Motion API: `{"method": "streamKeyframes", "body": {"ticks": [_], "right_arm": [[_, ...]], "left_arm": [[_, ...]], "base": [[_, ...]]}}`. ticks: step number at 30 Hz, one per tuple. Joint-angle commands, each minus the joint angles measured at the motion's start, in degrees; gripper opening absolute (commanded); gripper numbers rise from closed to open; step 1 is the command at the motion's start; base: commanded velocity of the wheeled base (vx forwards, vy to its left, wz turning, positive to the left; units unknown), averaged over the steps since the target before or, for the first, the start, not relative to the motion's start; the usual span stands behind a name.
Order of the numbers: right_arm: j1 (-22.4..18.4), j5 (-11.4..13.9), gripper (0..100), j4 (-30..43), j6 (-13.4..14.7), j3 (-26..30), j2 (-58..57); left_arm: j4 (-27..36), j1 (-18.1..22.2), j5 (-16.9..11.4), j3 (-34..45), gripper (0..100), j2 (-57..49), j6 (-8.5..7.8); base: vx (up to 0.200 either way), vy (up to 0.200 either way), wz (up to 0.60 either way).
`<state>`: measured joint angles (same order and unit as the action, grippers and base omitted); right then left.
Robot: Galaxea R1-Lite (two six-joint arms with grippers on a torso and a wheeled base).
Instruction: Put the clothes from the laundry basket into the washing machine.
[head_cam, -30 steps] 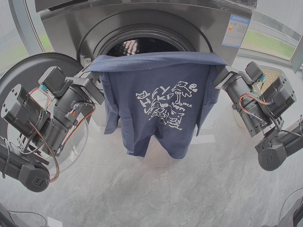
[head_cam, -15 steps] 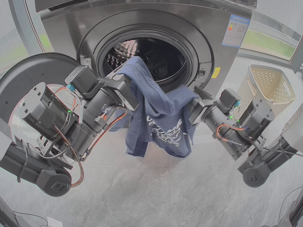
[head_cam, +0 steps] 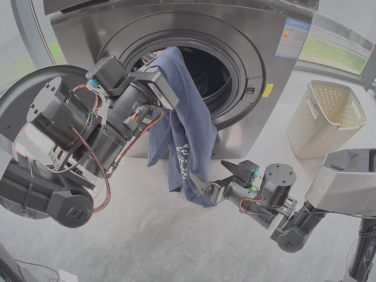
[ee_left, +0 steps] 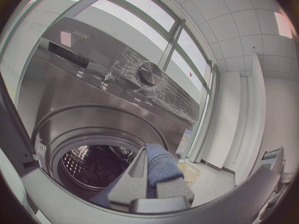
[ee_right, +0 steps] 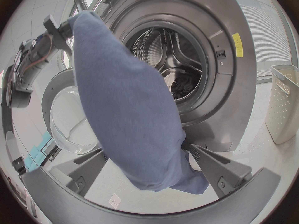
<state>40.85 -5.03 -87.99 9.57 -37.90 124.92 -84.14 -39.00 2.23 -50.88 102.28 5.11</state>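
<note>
**A laundry corner in a bright, glass-walled room**

Here we are, right in front of a big steel-grey front-loading washing machine [head_cam: 156, 32]. Its round door [head_cam: 19, 87] is swung wide open, and the perforated metal drum [ee_right: 152, 47] gleams with dark clothes [ee_right: 183, 87] lying inside. A blue T-shirt [head_cam: 188, 114] dangles before the opening. Off to the side, a cream perforated laundry basket [head_cam: 325, 118] stands on the floor [head_cam: 176, 239], which is pale grey, marble-look tile. Tall windows [ee_left: 146, 7] wrap around behind the machine, with green grass [head_cam: 333, 55] outside. Overhead there are white square ceiling panels [ee_left: 243, 19], and daylight is pouring in.
</note>
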Motion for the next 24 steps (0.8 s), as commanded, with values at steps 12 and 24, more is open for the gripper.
{"method": "streamKeyframes", "body": {"ticks": [12,24], "right_arm": [[-5.9,2.2,100,0.3,-1.3,-15.1,9.7],[-5.2,4.1,100,0.8,-1.9,-25.4,16.7]], "left_arm": [[0.5,-0.6,-0.7,3.3,0,-4.4,0.08],[0.5,-4.9,-0.8,6.1,0,-5.5,0.25]], "base": [[0.0,0.0,0.0],[0.0,0.0,0.0]]}}
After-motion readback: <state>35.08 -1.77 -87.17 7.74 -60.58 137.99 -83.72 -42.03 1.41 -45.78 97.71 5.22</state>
